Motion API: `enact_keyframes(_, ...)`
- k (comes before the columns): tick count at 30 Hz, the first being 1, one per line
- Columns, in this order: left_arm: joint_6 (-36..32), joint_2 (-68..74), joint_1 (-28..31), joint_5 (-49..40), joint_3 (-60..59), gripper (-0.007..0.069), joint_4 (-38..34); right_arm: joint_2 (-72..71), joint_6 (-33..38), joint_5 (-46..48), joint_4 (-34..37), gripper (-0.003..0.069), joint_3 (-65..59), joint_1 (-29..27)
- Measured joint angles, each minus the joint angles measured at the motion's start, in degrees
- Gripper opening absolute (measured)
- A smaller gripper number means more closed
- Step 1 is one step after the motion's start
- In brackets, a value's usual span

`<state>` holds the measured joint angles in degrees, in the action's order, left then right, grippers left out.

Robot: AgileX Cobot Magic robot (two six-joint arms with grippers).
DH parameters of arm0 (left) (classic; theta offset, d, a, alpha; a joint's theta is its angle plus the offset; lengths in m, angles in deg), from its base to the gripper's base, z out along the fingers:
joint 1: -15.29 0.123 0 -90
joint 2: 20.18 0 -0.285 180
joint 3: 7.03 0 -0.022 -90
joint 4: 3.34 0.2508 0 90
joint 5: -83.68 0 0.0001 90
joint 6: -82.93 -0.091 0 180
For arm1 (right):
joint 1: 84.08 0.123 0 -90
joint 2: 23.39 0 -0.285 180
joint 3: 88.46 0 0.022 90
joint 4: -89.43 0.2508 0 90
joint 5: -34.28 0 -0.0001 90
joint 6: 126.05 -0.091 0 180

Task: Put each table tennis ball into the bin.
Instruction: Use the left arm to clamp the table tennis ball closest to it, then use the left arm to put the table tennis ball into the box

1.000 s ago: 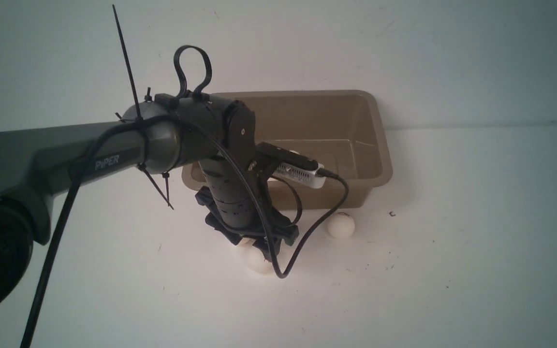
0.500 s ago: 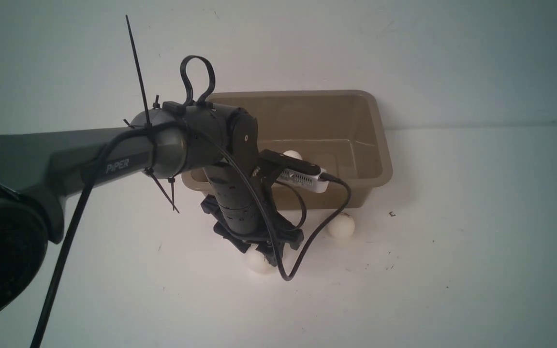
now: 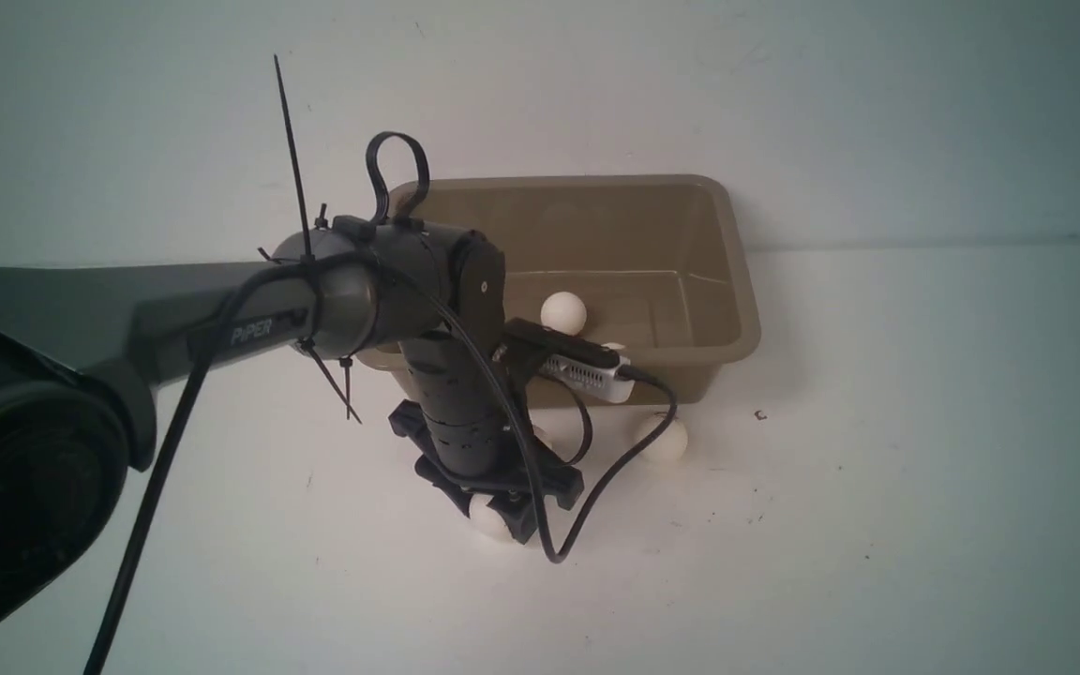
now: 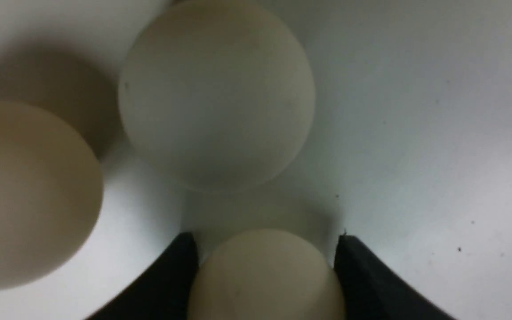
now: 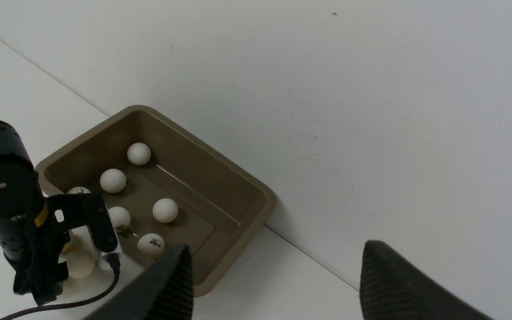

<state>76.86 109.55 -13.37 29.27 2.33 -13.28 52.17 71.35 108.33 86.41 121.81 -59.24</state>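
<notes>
The tan-brown bin [image 3: 739, 281] stands against the back wall and holds several white table tennis balls, one of them showing in the front view [image 3: 563, 312]; the right wrist view shows the bin [image 5: 256, 195] and more of them, such as one ball [image 5: 165, 210]. My left gripper [image 3: 502, 514] points down at the table in front of the bin, its fingers closed against both sides of a ball [image 4: 265, 275]. Two more balls [image 4: 216, 93] lie on the table close beyond it. Another ball [image 3: 667, 439] lies in front of the bin. My right gripper [image 5: 276, 251] is open and empty, raised high.
The white table meets a white wall right behind the bin. The left arm's black cable [image 3: 596, 487] loops down onto the table beside the gripper. A small dark speck [image 3: 760, 414] lies right of the bin.
The left arm has come down and a little nearer, bringing its fingers around the ball on the table. A ball in the bin has come into sight behind the wrist.
</notes>
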Motion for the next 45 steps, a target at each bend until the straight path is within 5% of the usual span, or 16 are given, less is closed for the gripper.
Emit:
enact_keyframes(10, -5.3, -7.9, 0.0, -7.3, 0.0, 0.0349, 0.4, 0.0, 0.0, 0.0, 0.0, 0.0462, 0.0, 0.0)
enact_keyframes(15, -5.5, -18.4, 0.2, 3.6, 2.6, 0.0349, 4.8, 0.0, 0.0, 0.0, 0.0, 0.0462, 0.0, 0.0)
enact_keyframes(20, -5.5, -14.4, 2.0, 11.7, 10.8, 0.0349, 8.6, 0.0, 0.0, 0.0, 0.1, 0.0461, 0.0, 0.0)
enact_keyframes(31, -12.1, 3.3, 3.4, 7.7, 23.3, 0.0384, 9.9, 0.0, 0.0, 0.0, 0.1, 0.0461, 0.0, 0.0)
enact_keyframes(39, -12.6, 3.4, 3.4, 3.5, 23.7, 0.0503, 12.4, 0.0, 0.0, 0.0, 0.1, 0.0461, 0.0, 0.0)
enact_keyframes(45, -12.6, -3.6, 3.4, -6.6, 24.0, 0.0487, 14.8, 0.0, 0.0, 0.0, 0.1, 0.0461, 0.0, 0.0)
